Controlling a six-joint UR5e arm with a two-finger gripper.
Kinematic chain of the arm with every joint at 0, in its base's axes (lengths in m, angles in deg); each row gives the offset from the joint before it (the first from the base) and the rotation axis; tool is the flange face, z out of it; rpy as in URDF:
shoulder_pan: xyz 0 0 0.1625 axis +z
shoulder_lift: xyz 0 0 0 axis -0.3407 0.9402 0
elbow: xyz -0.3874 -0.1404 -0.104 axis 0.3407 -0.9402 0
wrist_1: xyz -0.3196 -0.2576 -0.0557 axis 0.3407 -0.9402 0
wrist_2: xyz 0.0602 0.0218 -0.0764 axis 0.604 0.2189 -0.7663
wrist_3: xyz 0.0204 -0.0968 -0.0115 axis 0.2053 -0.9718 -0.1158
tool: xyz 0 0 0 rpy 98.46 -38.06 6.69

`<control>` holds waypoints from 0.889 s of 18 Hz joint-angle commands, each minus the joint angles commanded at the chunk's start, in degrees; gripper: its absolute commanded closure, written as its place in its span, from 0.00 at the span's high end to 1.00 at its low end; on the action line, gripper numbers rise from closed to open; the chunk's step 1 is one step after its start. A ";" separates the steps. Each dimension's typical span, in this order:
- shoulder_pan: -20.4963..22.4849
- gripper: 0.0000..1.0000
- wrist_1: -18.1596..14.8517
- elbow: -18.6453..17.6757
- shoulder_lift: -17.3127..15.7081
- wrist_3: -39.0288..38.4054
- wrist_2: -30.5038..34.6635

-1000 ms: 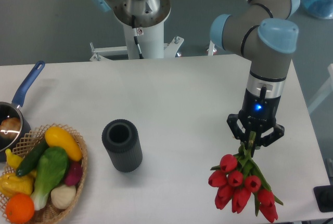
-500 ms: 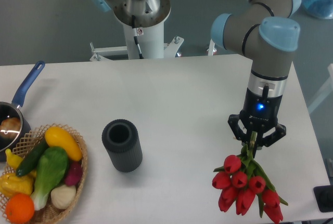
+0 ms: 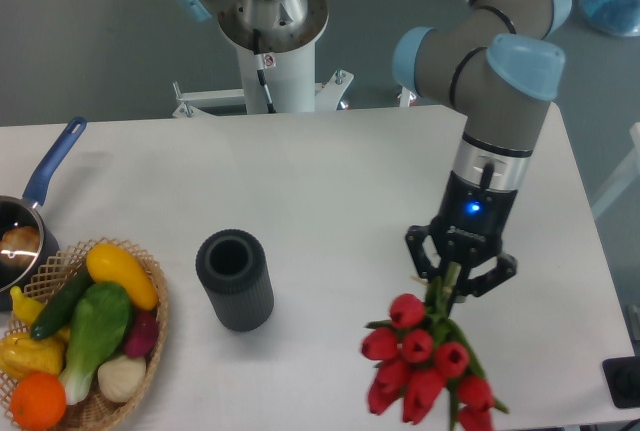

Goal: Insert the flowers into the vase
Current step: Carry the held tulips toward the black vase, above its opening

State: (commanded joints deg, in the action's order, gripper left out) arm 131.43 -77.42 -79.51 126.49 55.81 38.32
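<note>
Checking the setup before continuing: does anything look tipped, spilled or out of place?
Nothing stands out. The vase stands upright and empty, the gripper holds the flowers by their stems, blooms hanging down, apart from the vase.

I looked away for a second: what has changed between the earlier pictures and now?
The gripper, shut on the stems of the flowers, has carried them left in the picture, toward the vase, and a little nearer the camera. Nothing was let go. The vase, wicker basket and saucepan stayed put.
</note>
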 joint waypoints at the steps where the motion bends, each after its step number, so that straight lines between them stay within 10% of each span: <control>1: -0.09 0.17 0.00 -0.18 -0.52 0.00 -1.50; 16: -5.62 0.17 0.18 -4.66 -4.40 0.62 -14.94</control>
State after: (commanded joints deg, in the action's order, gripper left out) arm 125.80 -77.25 -84.17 122.10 56.43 23.39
